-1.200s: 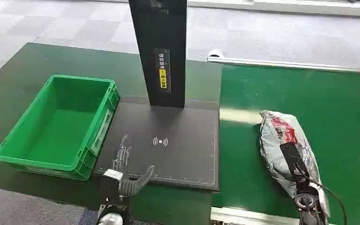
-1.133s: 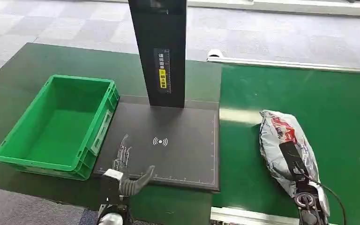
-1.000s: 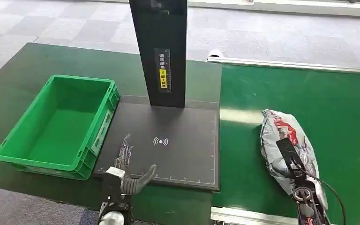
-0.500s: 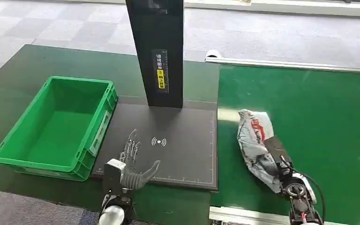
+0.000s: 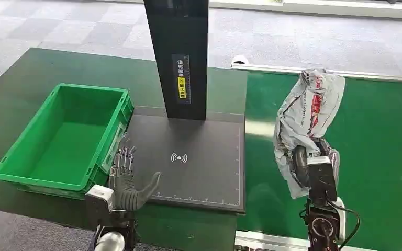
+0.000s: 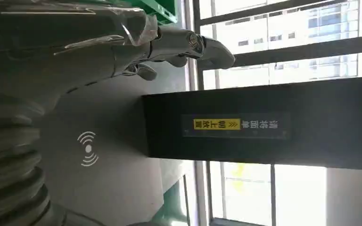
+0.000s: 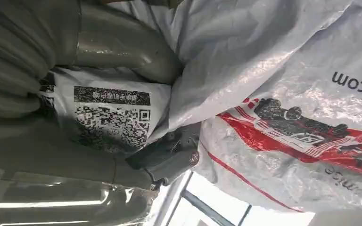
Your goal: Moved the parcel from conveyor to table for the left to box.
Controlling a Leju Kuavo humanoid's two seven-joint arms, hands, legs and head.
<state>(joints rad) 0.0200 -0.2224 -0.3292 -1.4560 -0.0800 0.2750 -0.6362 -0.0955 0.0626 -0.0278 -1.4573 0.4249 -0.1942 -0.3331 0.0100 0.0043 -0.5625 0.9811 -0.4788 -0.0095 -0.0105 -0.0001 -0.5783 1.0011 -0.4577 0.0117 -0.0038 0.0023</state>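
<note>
The parcel, now lifted off the conveyor, is gripped by the right robot hand, ready for the counter, while the left robot hand is held open

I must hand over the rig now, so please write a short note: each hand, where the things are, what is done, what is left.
Right hand grips the grey parcel, lifted upright above the green conveyor.
Left hand is open at the near edge of the black scan pad, beside the empty green box.
Done: parcel picked up.
Left: set it on the table; the left hand then boxes it.
</note>
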